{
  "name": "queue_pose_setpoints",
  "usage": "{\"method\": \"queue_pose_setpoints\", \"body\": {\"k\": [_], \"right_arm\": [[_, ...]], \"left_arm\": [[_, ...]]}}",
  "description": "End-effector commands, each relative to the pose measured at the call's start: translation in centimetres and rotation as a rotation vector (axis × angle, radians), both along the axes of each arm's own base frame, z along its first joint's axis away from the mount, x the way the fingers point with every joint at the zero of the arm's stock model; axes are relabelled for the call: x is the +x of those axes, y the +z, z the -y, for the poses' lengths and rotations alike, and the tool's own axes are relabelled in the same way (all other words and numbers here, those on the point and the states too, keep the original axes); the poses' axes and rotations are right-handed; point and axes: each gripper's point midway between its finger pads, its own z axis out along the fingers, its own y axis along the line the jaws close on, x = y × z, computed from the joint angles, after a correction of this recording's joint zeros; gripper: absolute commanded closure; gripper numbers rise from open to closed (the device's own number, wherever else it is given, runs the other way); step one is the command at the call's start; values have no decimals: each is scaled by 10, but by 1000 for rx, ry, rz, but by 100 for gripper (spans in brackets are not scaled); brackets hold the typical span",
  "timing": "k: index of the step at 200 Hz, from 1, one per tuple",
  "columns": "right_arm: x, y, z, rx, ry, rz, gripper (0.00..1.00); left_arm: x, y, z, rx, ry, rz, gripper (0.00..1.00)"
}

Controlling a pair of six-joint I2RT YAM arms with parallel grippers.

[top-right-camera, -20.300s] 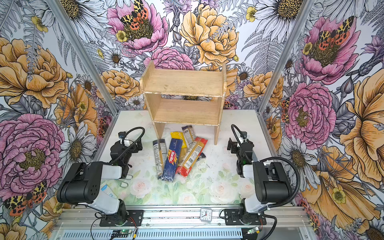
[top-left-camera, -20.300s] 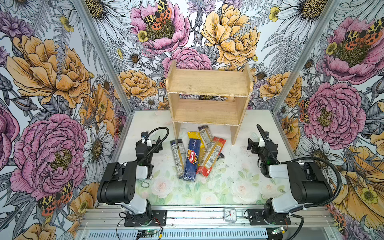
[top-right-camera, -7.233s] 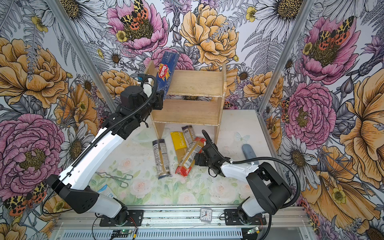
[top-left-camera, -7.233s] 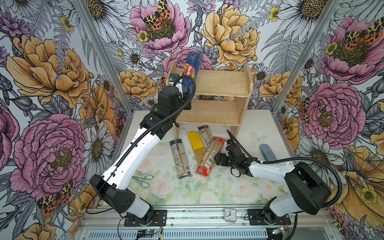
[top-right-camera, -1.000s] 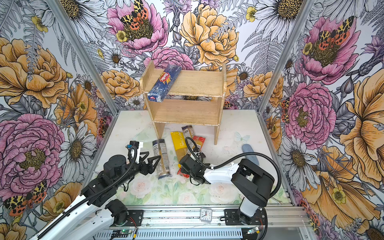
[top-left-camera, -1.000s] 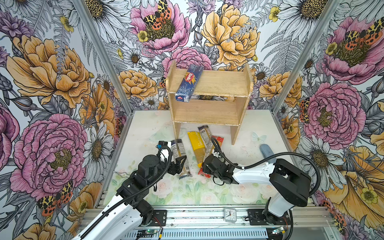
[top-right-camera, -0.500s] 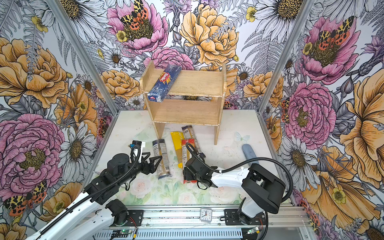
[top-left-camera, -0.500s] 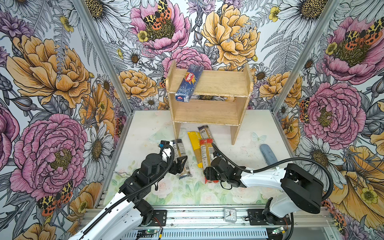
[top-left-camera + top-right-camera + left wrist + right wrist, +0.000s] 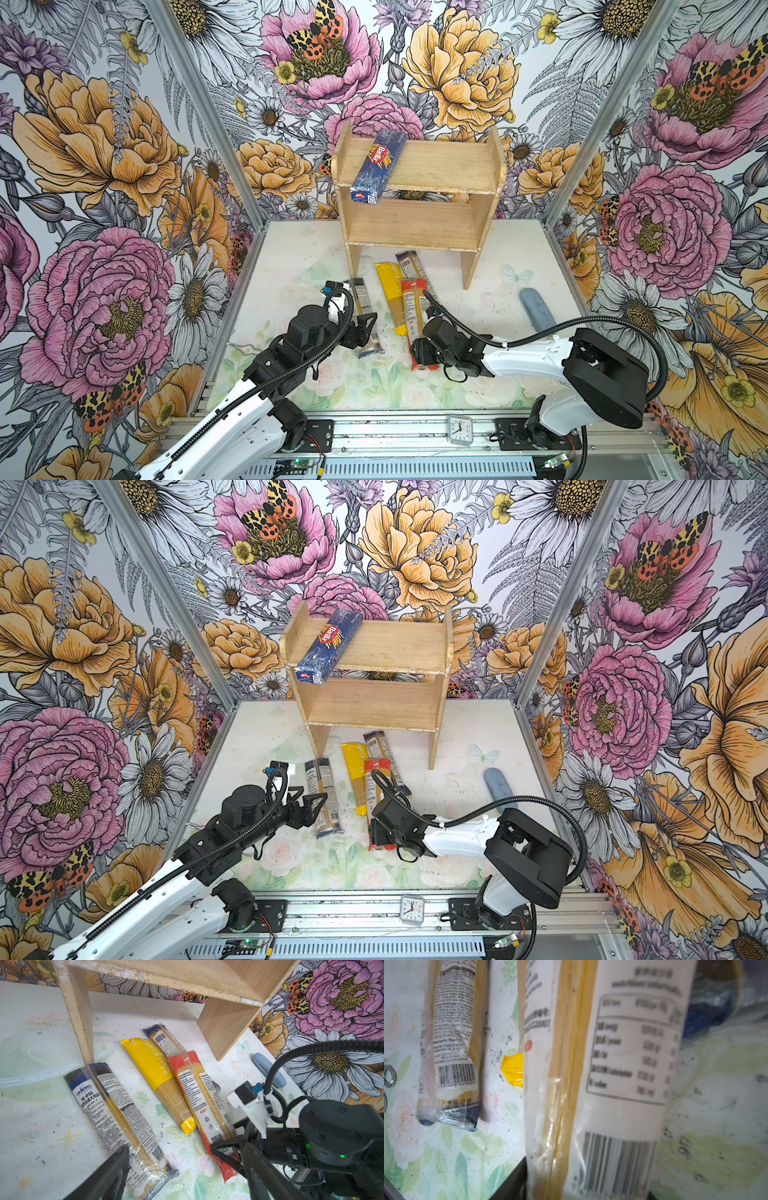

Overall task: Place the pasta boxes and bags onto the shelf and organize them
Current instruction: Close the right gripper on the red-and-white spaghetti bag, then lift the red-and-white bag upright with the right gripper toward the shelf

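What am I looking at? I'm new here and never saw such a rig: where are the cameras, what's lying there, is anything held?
You see two robot arms, each ending in a two-finger gripper. The top views look down from overhead; the wrist pictures come from cameras on the arms. The shelf carries a Barilla box, askew on its upper board. On the table lie a dark-ended bag, a yellow bag, a red-ended bag, a second dark-ended bag and a grey-blue oval object. The left gripper is open over the dark-ended bag. The right gripper is at the red-ended bag's near end; its grip is unclear.
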Motion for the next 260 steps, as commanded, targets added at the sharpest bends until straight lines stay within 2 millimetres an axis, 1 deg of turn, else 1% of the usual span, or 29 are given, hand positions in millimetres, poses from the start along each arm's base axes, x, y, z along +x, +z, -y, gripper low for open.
{"method": "queue_pose_setpoints", "body": {"k": [1,12,24,31,47,81,101,125,150,168,196,213,215,230,260], "right_arm": [[-7,-7,3,-36,30,-12,47],[-8,-5,3,-32,36,-11,53],[-8,-1,4,-34,41,-3,66],[-8,2,4,-31,40,2,75],[-8,9,7,-27,41,9,100],[-11,28,20,-55,26,17,100],[-13,50,27,-68,35,32,100],[-16,98,26,23,48,92,100],[-19,158,26,167,36,165,100],[-24,195,27,253,31,179,100],[-32,251,27,326,54,211,100],[-35,289,24,378,88,248,100],[-35,291,24,378,92,251,100],[-33,329,24,411,102,310,100],[-23,391,24,437,100,435,100]], "left_arm": [[-1,1,5,-30,-11,-6,14],[-1,-2,5,-31,-8,-12,14],[-1,-4,5,-31,-6,-16,14],[-1,-5,5,-29,-5,-16,14],[-1,-5,5,-31,-4,-16,14],[-1,-6,7,-30,-8,-19,14],[-1,-7,7,-28,-11,-18,14],[-1,-8,7,-22,-12,-17,14],[0,-9,8,-19,-12,-18,14],[0,-10,8,-18,-13,-19,14],[1,-10,8,-14,-15,-18,14],[0,-11,9,-10,-19,-20,14],[0,-11,9,-11,-19,-20,14],[0,-12,8,-11,-14,-21,14],[1,-13,8,-11,-12,-24,14]]}}
